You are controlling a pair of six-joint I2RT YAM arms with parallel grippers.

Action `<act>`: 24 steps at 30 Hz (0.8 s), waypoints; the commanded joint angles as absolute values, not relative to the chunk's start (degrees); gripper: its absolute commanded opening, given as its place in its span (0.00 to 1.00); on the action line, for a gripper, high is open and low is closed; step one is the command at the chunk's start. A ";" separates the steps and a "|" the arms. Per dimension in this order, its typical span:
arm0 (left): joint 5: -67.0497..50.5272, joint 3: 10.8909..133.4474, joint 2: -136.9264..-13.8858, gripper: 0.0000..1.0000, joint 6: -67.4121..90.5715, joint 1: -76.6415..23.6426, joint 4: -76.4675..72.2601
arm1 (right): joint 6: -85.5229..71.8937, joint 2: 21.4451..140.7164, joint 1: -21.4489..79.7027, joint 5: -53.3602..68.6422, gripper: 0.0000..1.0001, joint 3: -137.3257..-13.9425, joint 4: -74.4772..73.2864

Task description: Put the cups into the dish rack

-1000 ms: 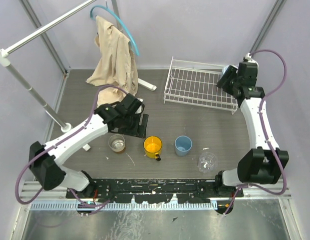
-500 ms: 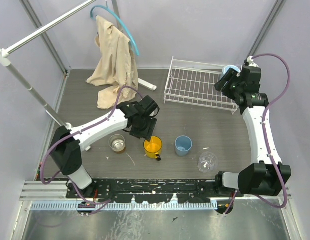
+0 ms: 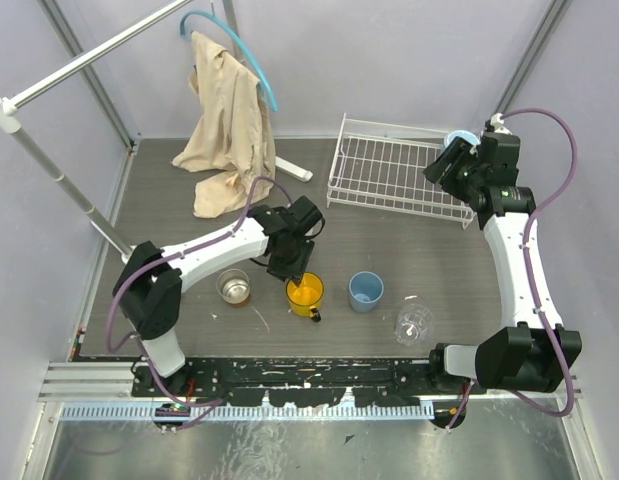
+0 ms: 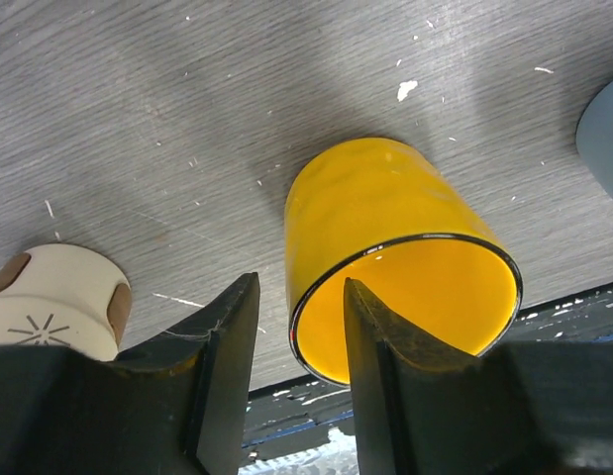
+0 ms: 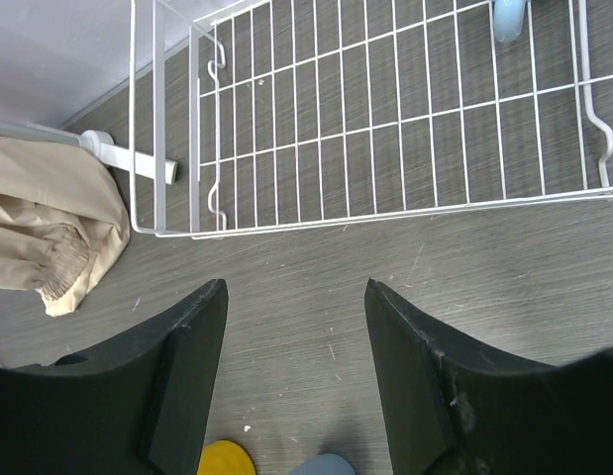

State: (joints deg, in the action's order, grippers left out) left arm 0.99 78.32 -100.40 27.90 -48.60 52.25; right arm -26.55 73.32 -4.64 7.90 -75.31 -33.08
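Top view: the left gripper (image 3: 294,262) hangs over the far rim of the yellow mug (image 3: 305,292), which stands upright on the table (image 3: 169,200) between the metal cup (image 3: 233,286) and the tumbler (image 3: 366,290); the glass cup (image 3: 414,322) sits further right, well apart from the rack (image 3: 399,170). The right gripper (image 3: 444,165) hovers at the rack's right end, beside a blue mug (image 3: 459,139). Left wrist view: the fingers (image 4: 222,376) are parted narrowly and straddle the mug's wall, one outside and one over the opening, with no contact visible. Right wrist view: the jaws are spread wide and hold nothing; the blue mug appears to stand in the rack's far corner. Risk: a pinch on one wall only may let the mug pivot or slip on lifting. A low or skewed closure could tip it toward the tumbler
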 commanded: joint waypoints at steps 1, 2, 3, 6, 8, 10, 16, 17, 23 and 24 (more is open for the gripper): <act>0.79 78.47 -101.94 0.46 27.25 -48.86 50.01 | -27.13 70.99 -4.01 9.05 0.63 -76.68 -32.03; 0.70 78.42 -102.27 0.46 27.26 -48.78 49.82 | -27.15 71.02 -3.90 9.06 0.63 -76.68 -32.01; 0.70 78.29 -102.63 0.46 27.31 -48.79 49.57 | -27.15 71.07 -3.79 9.08 0.63 -76.70 -31.99; 0.60 77.48 -103.05 0.43 27.42 -48.82 48.31 | -27.05 71.24 -3.61 9.12 0.63 -76.73 -32.02; 0.82 77.10 -103.33 0.41 27.51 -48.79 48.01 | -27.05 71.36 -3.36 9.12 0.63 -77.01 -32.00; 0.87 76.84 -103.80 0.38 27.51 -48.80 47.71 | -26.98 71.60 -3.18 9.03 0.63 -77.43 -32.00; 0.51 76.23 -104.55 0.19 27.73 -48.78 47.49 | -26.77 72.22 -2.66 9.05 0.63 -78.45 -32.08; 0.31 76.14 -104.65 0.13 27.69 -48.82 46.41 | -26.78 72.29 -2.57 9.01 0.63 -78.48 -32.08; -0.40 75.53 -103.51 0.00 27.02 -48.82 44.98 | -26.89 72.74 -2.44 10.14 0.63 -78.72 -31.67; -0.36 75.72 -102.76 0.00 26.68 -48.81 44.98 | -26.88 72.88 -2.37 10.56 0.63 -78.81 -31.58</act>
State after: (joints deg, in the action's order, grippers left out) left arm 0.32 77.25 -103.04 27.44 -48.66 47.92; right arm -26.79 73.32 -2.72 8.86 -75.66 -33.10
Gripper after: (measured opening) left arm 0.041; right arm 0.634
